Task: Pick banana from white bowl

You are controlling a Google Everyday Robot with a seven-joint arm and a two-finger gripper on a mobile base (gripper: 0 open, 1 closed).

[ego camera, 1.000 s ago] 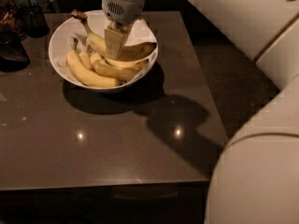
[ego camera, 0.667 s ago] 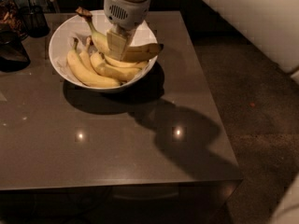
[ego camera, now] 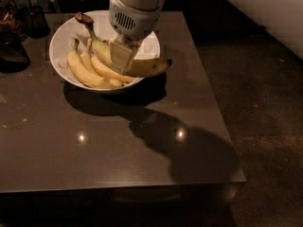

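Jaws clamped mid-length on banana (ego camera: 147, 67); gripper (ego camera: 121, 56) over white bowl (ego camera: 57, 36), back middle of tabletop (ego camera: 118, 145). Stem raised, dark tip past right rim. Step: lift-out. Next: rise clear of other bananas (ego camera: 87, 73).

- Gripper (ego camera: 121, 63) — at the banana (ego camera: 147, 67) in the white bowl (ego camera: 57, 38); its fingers (ego camera: 118, 53) are flat, pale tan and squared at the ends.
- Wrist housing (ego camera: 135, 11) — rounded, smooth, glossy white, with a small dark slotted vent grille (ego camera: 125, 21) on its side.
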